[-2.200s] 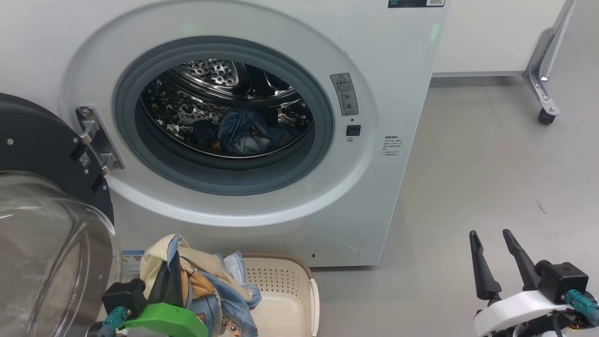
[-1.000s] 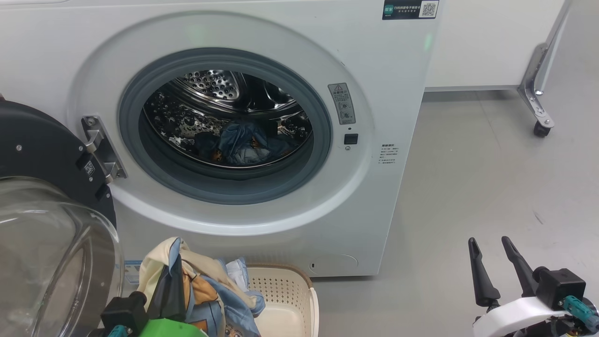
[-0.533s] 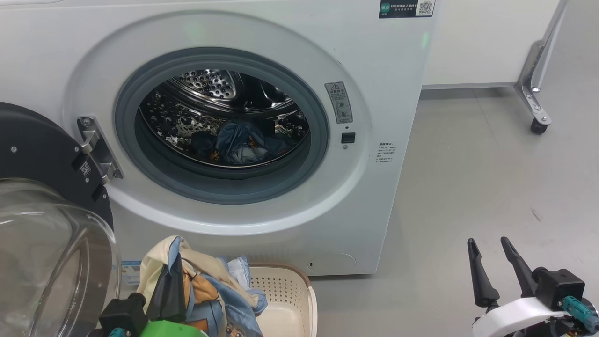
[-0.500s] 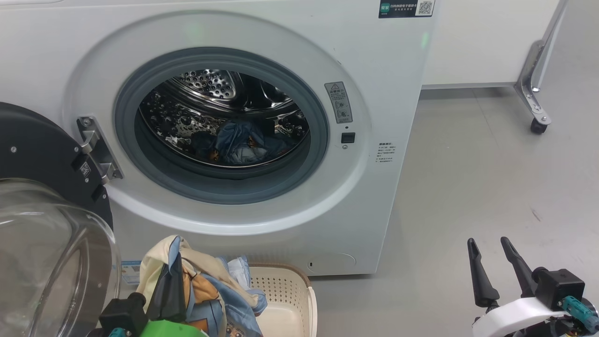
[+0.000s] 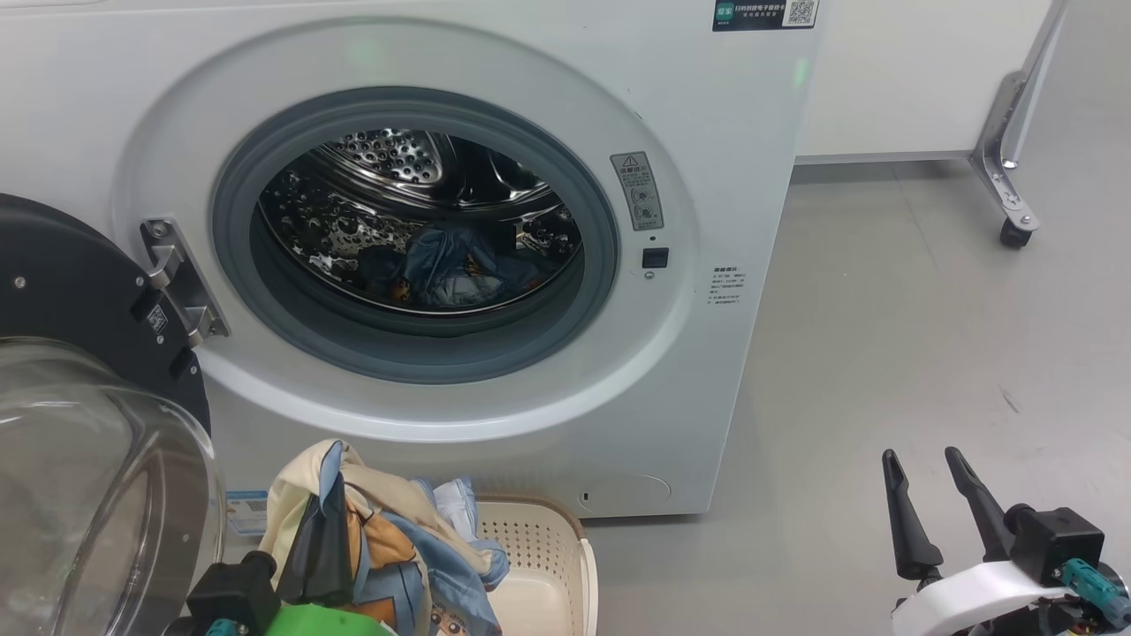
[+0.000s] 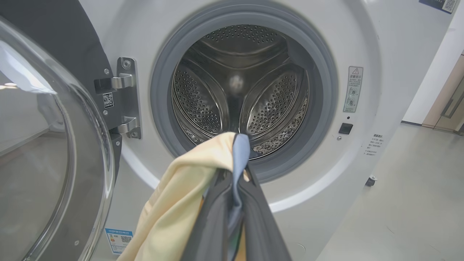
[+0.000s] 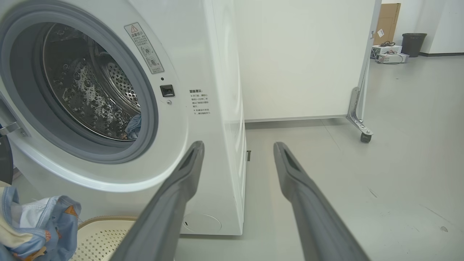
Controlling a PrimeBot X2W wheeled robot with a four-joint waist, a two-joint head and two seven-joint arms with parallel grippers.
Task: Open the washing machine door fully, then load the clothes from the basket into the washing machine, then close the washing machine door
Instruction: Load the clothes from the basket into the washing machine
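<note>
Left wrist view shows the left claw (image 6: 236, 175) clenched on soft cream-and-blue clothes (image 6: 181, 195). Loading is in hand; next I think it must reach into the shiny perforated steel drum (image 6: 268, 105).

The washing machine (image 5: 760, 132) front carries a grey warning label (image 5: 638, 190) with a triangle sign, a block of Chinese print (image 5: 726, 285) too small to read, and a dark sticker (image 5: 765, 12) with a QR code. A small QR code sticker (image 6: 108, 100) sits on the washing machine door (image 6: 72, 40) beside the hinge (image 6: 127, 98). A blue label (image 6: 121, 239) with a QR code sits low on the front.
</note>
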